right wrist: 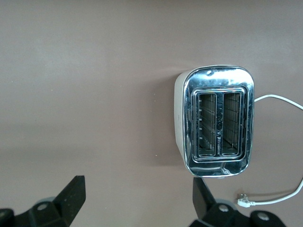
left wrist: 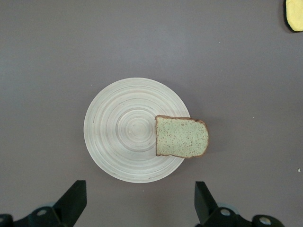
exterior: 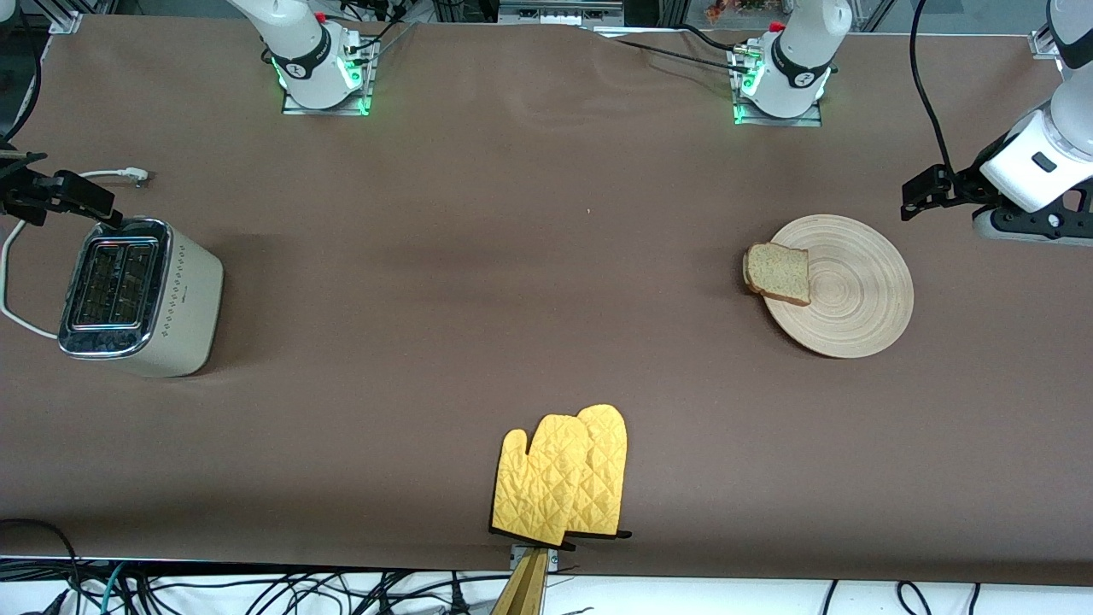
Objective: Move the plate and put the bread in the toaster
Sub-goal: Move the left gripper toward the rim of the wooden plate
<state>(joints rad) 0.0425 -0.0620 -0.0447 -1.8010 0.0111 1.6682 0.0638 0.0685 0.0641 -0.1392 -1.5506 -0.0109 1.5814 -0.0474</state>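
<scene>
bread overhanging plate rim, toaster well apart

one bread (exterior: 777, 272) slice is laid across the rim of one plate (exterior: 854, 295), toward the left arm's end. one toaster (exterior: 137, 295) is stood well apart from the plate, bare table between, two oven mitts (exterior: 564, 478) nearer the camera. the left gripper (left wrist: 137, 208) is held over the table beside the plate, fingers apart; the right gripper (right wrist: 135, 205) beside the toaster, fingers apart.

Brown counter (exterior: 529, 256) carries: toaster (exterior: 141, 295) with white cord (exterior: 17, 282) at right arm's end; plate (exterior: 854, 295) at left arm's end, bread (exterior: 777, 273) on its rim overhanging toward toaster; yellow oven mitts (exterior: 564, 474), overlapped, at edge nearest front camera.
</scene>
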